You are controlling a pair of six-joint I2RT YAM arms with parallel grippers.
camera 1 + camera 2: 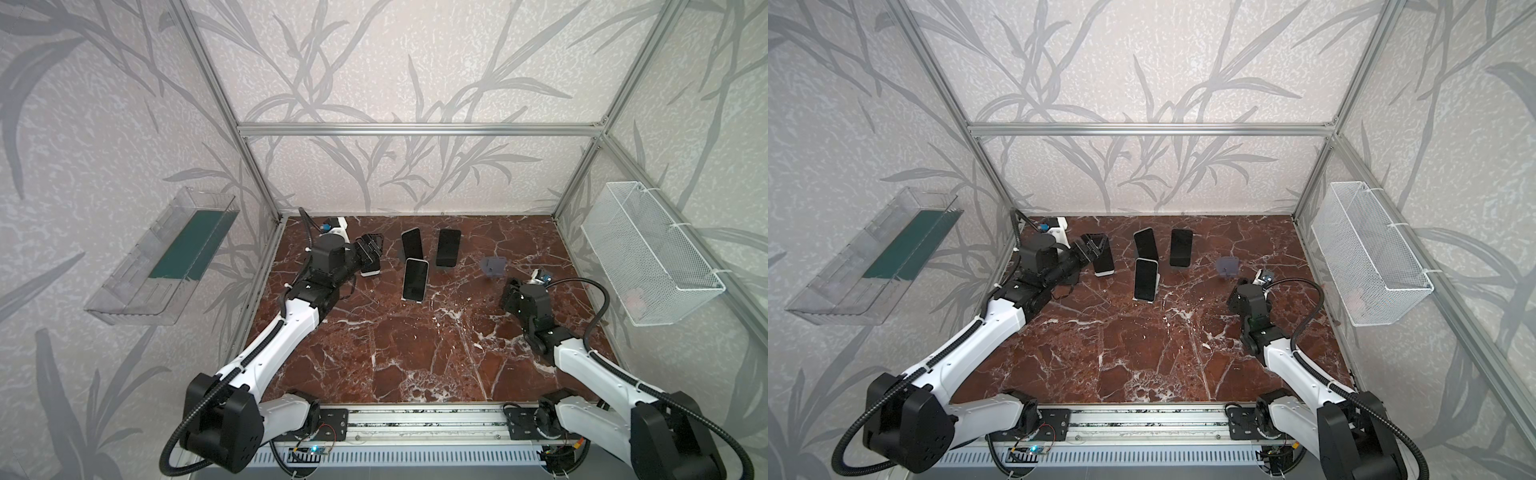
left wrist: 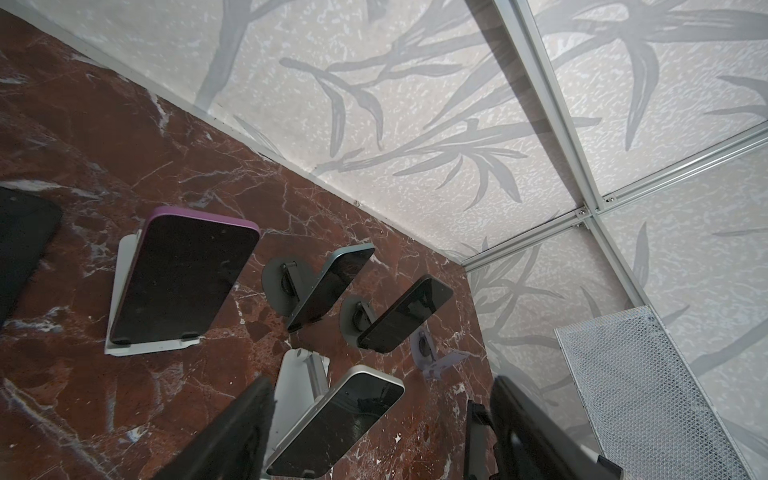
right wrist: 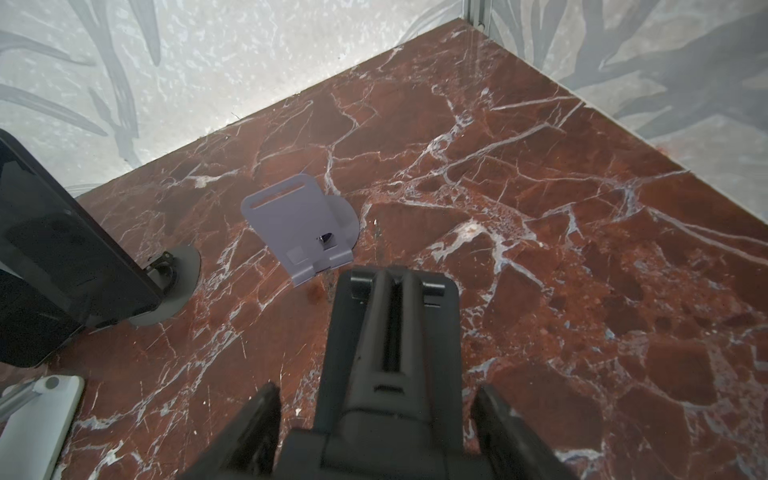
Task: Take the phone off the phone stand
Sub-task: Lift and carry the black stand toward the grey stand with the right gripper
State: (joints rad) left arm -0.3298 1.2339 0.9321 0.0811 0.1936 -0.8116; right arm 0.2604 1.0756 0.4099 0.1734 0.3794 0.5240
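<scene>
Tabletop (image 1: 415,353) holds five phones (image 1: 415,279), one lilac stand (image 1: 493,266).

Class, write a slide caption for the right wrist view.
Empty lilac phone stand on the marble table, a dark phone propped nearby.

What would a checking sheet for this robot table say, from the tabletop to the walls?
Surface: red-brown marble-look tabletop.
Job's things: purple-edged phone, teal-edged phone, black phone and silver phone each lean on a stand; lilac stand empty; another dark phone beside the purple-edged one.
Clutter: black hooked piece within the right end effector.
End effectors: left end effector open, holding nothing, near the purple-edged phone; right end effector's grip unclear.
Cables: black hose along each arm, clear of the phones.
Surroundings: clear shelf on one side wall, white mesh basket on the opposite wall.
</scene>
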